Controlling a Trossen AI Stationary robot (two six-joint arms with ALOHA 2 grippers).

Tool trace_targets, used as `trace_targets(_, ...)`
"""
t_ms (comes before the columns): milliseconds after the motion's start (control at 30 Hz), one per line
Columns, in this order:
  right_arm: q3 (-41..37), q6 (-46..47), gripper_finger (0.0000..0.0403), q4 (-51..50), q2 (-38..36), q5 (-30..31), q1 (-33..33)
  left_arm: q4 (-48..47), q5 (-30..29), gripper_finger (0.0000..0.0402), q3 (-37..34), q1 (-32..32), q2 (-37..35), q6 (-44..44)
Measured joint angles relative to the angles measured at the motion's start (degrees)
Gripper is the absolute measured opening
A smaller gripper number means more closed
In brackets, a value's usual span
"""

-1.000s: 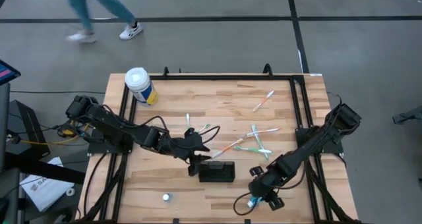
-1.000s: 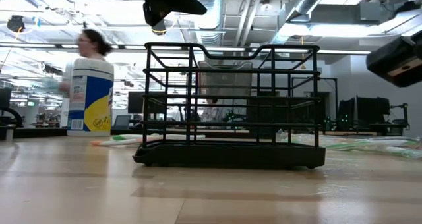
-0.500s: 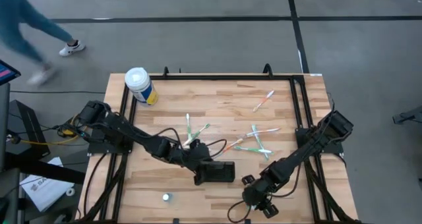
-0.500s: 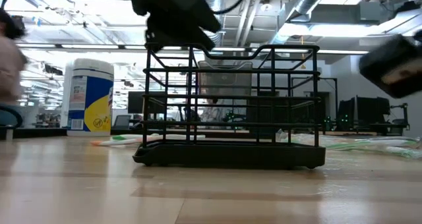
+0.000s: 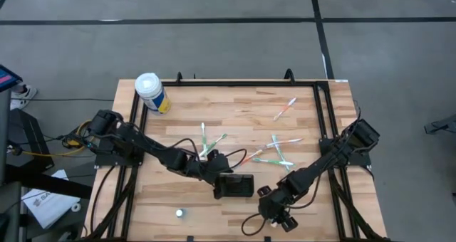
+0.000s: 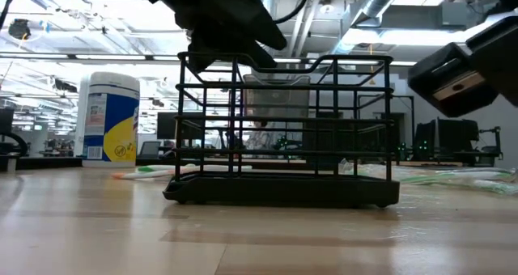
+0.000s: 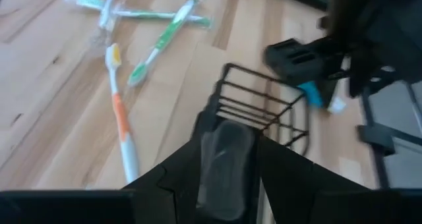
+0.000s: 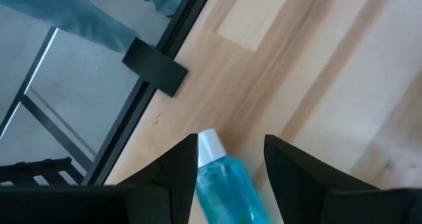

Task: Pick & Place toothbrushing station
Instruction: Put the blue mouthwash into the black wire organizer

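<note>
Labels: I can read no writing on the canister [image 6: 112, 117], only its blue-yellow label.
Station: black wire toothbrushing station [image 5: 234, 185], upright.
Left gripper [image 5: 218, 184]: fingers part open above the station's end.
Right gripper [image 5: 279, 219]: part open over a blue tube [image 8: 224, 184], not yet grasping it.

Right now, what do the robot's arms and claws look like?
Both arms are dark, jointed and thin, with black cables looping beside them. The left claw and right claw each end in two dark, flat fingers. The right arm carries a tan label patch.
</note>
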Motion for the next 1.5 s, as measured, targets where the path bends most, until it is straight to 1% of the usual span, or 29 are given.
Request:
trace_targets(200,0.0,2.2,0.016,0.75,0.0,0.04,3.76,-0.36,-2.79,0.0144,-0.04,-0.27,-0.47,3.8)
trace_targets(333,0.0,2.0,0.016,0.86,0.06,3.03,6.4,0.26,-4.23,0.0144,0.07,-0.27,-1.81,6.11)
trace_targets(433,-0.05,1.92,0.0161,1.55,0.95,3.9,6.32,-0.05,-6.6,0.0144,0.07,-0.29,-2.22,10.03)
trace_targets(567,0.03,1.89,0.016,2.09,2.58,4.8,4.69,-0.43,-9.92,0.0144,0.07,-0.26,-2.32,15.48)
trace_targets(600,-0.25,1.94,0.0159,1.23,2.7,4.57,4.47,-0.42,-10.4,0.0144,0.07,0.01,-2.35,15.85)
trace_targets(700,0.09,1.96,0.0157,3.45,3.78,3.12,3.94,-0.53,-10.65,0.0144,0.07,0.1,-2.38,16.73)
trace_targets(967,-0.02,-1.18,0.0156,1.39,3.8,2.62,3.46,-1.59,-10.63,0.0144,0.04,0.07,-2.42,17.46)
trace_targets(1300,0.0,-9.9,0.0153,-4.1,3.78,2.38,-0.87,-1.49,-10.63,0.0144,-0.5,0.08,-2.42,18.78)
trace_targets(1500,0.0,-10.14,0.0145,-4.16,3.76,2.38,-3.19,-1.48,-10.59,0.0144,-2.71,0.08,-2.42,16.44)
